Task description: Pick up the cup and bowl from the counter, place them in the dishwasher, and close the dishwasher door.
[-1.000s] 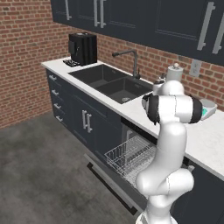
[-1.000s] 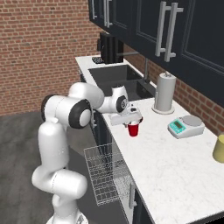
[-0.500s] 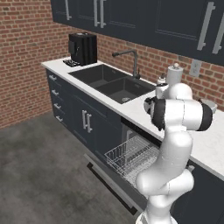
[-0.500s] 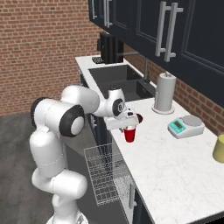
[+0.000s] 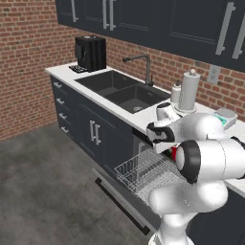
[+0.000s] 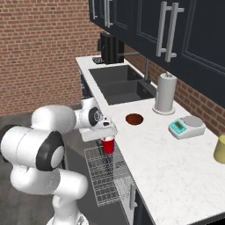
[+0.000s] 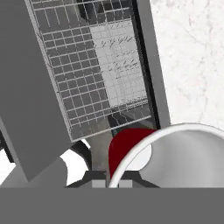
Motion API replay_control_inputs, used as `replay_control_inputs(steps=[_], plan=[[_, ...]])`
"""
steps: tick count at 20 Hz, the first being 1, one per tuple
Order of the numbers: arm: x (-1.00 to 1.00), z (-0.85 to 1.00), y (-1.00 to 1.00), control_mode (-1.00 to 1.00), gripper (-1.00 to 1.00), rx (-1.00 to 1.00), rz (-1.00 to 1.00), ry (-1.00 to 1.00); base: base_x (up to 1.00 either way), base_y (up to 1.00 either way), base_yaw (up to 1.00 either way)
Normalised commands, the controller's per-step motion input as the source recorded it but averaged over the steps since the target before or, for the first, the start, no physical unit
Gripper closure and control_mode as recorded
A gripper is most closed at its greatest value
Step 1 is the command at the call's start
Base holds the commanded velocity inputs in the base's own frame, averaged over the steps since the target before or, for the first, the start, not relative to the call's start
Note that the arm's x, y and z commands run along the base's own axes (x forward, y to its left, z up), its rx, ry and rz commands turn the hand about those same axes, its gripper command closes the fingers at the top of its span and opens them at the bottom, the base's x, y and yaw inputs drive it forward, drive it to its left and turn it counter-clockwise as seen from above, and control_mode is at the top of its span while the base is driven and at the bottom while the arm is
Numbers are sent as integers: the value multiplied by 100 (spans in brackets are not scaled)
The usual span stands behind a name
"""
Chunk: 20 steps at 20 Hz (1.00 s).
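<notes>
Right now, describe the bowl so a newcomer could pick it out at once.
Start at the white counter right of the dark sink. Between the sink's near corner and the paper towel roll lies the bowl, shallow, round and dark reddish-brown. Unlike the red cup in the pincer over the rack, it sits low on the stone.

your arm (image 6: 48, 145) is glossy white, built of fat rounded segments with dark grey rings at the joints. your hand (image 5: 160, 130) is a white block with a black band.
</notes>
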Motion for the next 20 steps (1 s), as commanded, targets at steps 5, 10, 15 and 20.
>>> replay_control_inputs(steps=[5, 10, 15, 20], plan=[[-19, -12, 100, -100, 100, -13, 0, 2, 0, 0, 0], [23, -33, 100, -100, 100, -16, 0, 0, 0, 0, 0], [72, -49, 83, -100, 100, -16, 0, 0, 0, 0, 0], [94, -61, 30, -100, 100, -16, 0, 0, 0, 0, 0]])
